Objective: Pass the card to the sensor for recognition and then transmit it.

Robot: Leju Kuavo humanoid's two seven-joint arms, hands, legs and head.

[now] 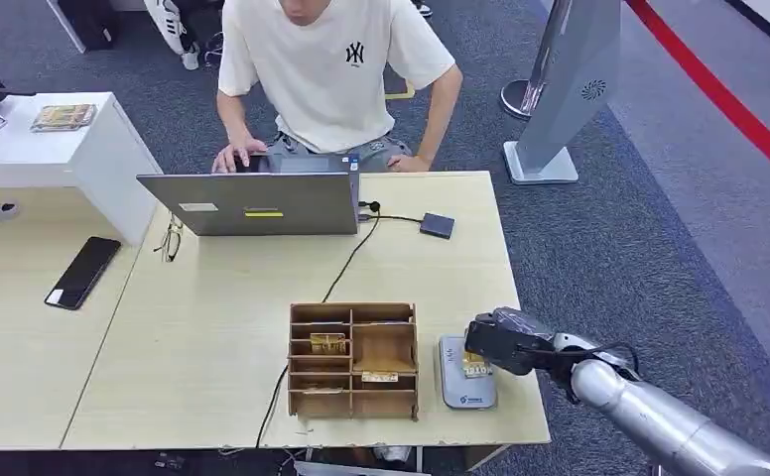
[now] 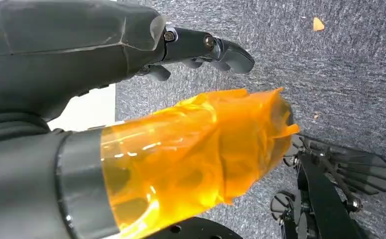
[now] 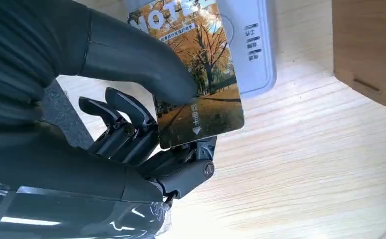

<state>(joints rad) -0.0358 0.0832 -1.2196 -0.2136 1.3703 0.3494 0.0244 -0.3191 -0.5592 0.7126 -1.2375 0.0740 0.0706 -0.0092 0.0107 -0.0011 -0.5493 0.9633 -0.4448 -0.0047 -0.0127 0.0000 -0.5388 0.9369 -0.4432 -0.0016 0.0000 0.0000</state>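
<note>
Table: light wooden table (image 1: 222, 337) in the head view, a second pale desk butted against its left side; grey carpet all round.
Person: seated at the far edge in a white T-shirt (image 1: 326, 69), one hand at the laptop.
Laptop: grey laptop (image 1: 252, 203) open, its lid back towards the robot; a dark cable runs from beside it across the table past the organizer to the near edge.
Organizer: brown wooden organizer (image 1: 353, 359) with several compartments, near the front edge; small card-like items lie in two of its slots.
Right arm: silver right arm (image 1: 659, 421) comes in from the lower right, reaching over the table's front right corner.
Left hand: left hand (image 2: 131, 99) hangs over the carpet, its thumb wrapped in orange film, dark fingers slightly curled and apart, nothing in it.
Right hand: right hand (image 1: 505, 342) over the sensor; thumb presses on the card's face, dark fingers underneath, so the card is pinched.
Sensor: pale grey sensor (image 1: 460, 382) lies flat just right of the organizer.
Phone: black phone (image 1: 83, 271) lies on the left desk.
Card: card (image 3: 196, 74) with an autumn-tree picture, held over the sensor's top face, partly overlapping it; contact cannot be told.
Small box: dark box (image 1: 437, 225) at the cable's end, right of the laptop.
</note>
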